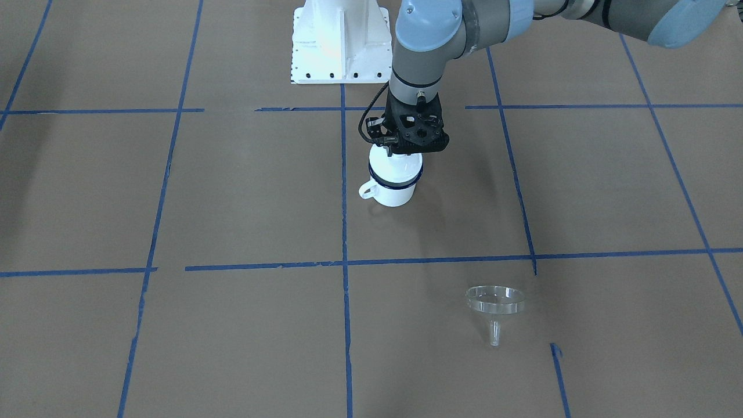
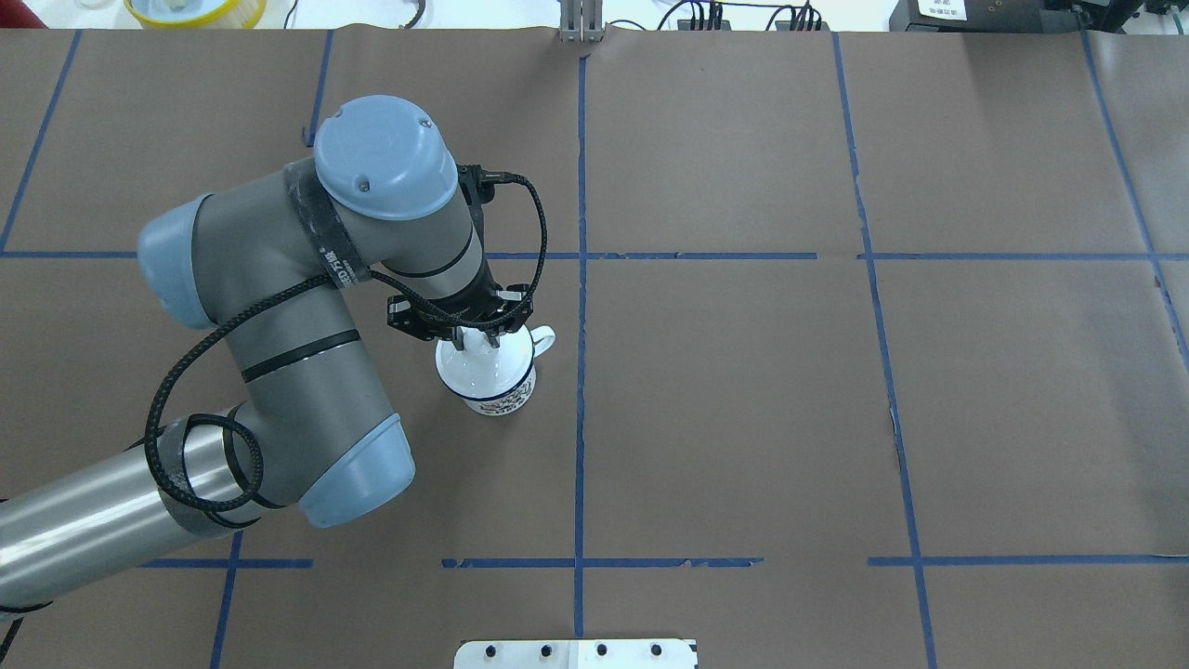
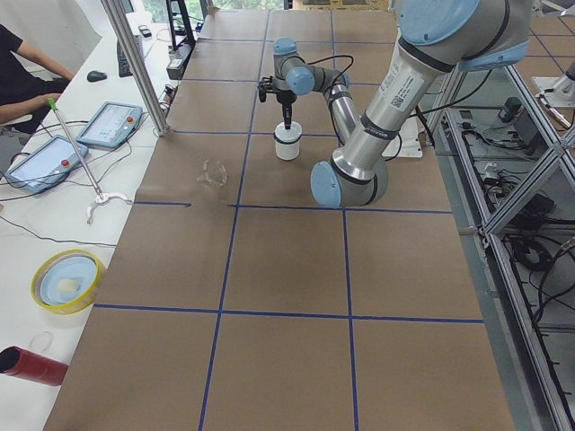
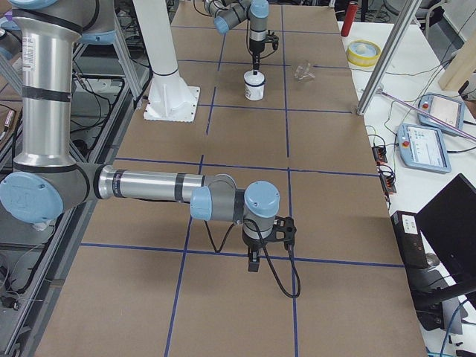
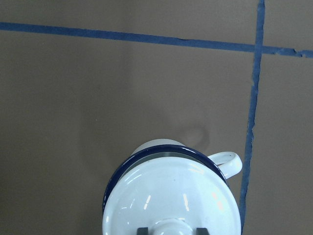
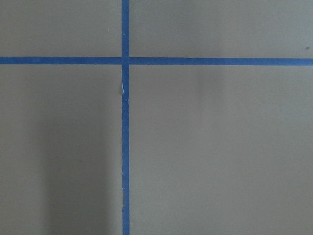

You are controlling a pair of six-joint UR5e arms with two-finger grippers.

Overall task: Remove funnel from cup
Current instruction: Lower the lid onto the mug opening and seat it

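Observation:
The clear funnel lies alone on the brown paper toward the operators' side, well apart from the cup; it also shows as the funnel in the left view. The white cup with a dark blue rim stands upright near the table's middle, handle sideways. A white lid covers its mouth. My left gripper hangs straight above, shut on the lid's knob. My right gripper hovers low over bare paper far from the cup; I cannot tell whether it is open or shut.
The white stand stands behind the cup. Along the operators' side are tablets, a yellow-rimmed bowl, a red cylinder and a seated person. Blue tape lines grid the paper.

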